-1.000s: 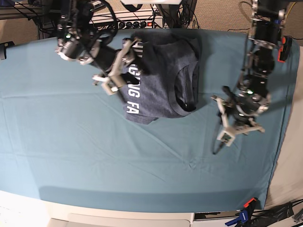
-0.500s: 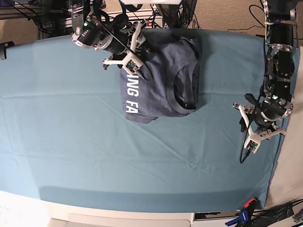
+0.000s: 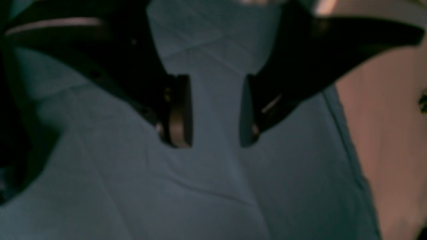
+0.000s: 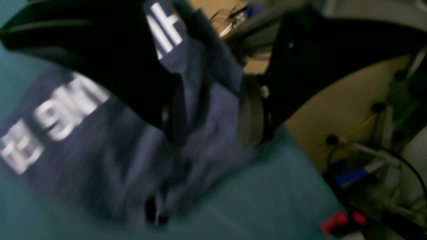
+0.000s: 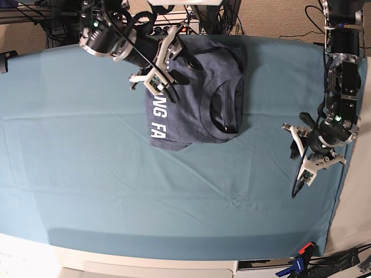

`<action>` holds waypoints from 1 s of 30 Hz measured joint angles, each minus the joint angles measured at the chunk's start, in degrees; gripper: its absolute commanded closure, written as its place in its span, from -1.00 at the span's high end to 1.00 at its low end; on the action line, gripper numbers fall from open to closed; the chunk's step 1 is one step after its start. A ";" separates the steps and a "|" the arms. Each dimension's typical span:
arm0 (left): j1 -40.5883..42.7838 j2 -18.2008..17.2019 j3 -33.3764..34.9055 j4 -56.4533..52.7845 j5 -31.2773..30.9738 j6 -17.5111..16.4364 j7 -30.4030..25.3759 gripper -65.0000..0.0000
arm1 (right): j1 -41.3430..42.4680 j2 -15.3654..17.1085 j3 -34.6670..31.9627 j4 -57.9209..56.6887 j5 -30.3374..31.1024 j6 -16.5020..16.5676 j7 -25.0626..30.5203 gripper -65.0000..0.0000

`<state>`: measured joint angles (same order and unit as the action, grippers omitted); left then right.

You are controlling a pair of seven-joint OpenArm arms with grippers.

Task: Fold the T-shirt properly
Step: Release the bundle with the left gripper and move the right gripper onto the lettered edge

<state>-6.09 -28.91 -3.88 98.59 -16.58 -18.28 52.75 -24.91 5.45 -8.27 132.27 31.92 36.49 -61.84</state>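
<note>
The T-shirt (image 5: 194, 95) lies folded near the far edge of the teal cloth (image 5: 116, 191), collar opening to the right, white letters running down its left side. My right gripper (image 5: 165, 72) hangs over the shirt's far left corner, jaws wide apart and holding nothing. The right wrist view is blurred, yet it shows blue fabric and lettering below the two pads (image 4: 248, 110) with open space between them.

My left gripper (image 5: 298, 162) hovers above bare cloth close to the right edge, well apart from the shirt. Its jaws are also spread, and the left wrist view shows only wrinkled cloth in the gap between the fingers (image 3: 178, 113); nothing is gripped.

Compared with a second ago, my right gripper has pulled back from the middle of the lettering toward the far edge, and less of the lettering is uncovered. My left gripper has swung away from the shirt toward the right edge, and since half a second ago it has barely moved. The shirt itself has kept its place and its shape, a rough rectangle with one lower corner poking out.
</note>
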 measured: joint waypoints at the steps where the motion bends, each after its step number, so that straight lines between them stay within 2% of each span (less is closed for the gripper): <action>1: 0.68 0.00 0.00 0.00 0.00 -0.02 0.00 -0.22 | 0.00 -0.09 0.00 1.18 -0.11 0.24 1.16 -0.20; 4: 3.04 0.00 0.02 0.00 -2.19 -0.24 0.20 -0.22 | 0.76 -0.09 0.00 1.84 -1.46 0.42 5.09 -0.20; 8: 6.32 0.00 0.02 0.00 -4.74 -2.58 0.20 -0.22 | 4.20 -0.09 0.02 1.84 -11.76 -0.83 8.31 -0.20; 11: 9.09 -0.02 0.02 0.00 -6.71 -4.28 0.94 -0.22 | 6.36 -0.09 0.02 1.84 -20.24 -5.81 11.04 -0.20; 13: 11.15 0.00 0.02 0.00 -7.54 -4.66 1.77 -0.23 | 7.56 -0.09 0.00 1.84 -23.47 -8.94 12.55 -0.20; 15: 12.94 -0.04 0.00 0.00 -8.61 -6.93 2.89 -0.38 | 8.94 -0.09 0.02 1.77 -26.12 -12.02 13.99 -0.20; 18: 14.49 -0.07 -0.35 0.33 -9.84 -7.69 2.27 -0.42 | 10.88 -0.09 0.02 0.22 -27.63 -13.86 15.41 -0.20; 25: 18.93 -1.01 -0.39 4.79 -10.21 -8.26 4.28 -0.44 | 16.17 -0.22 0.02 -12.94 -32.28 -18.60 16.68 -0.20; 30: 24.39 -2.05 -0.17 12.72 -10.01 -8.70 7.39 -0.62 | 21.29 -0.22 -0.04 -22.88 -31.98 -18.43 17.09 -0.20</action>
<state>18.31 -30.96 -4.05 111.31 -26.59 -26.98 60.14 -3.62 5.23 -8.32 109.38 -0.05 18.06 -44.75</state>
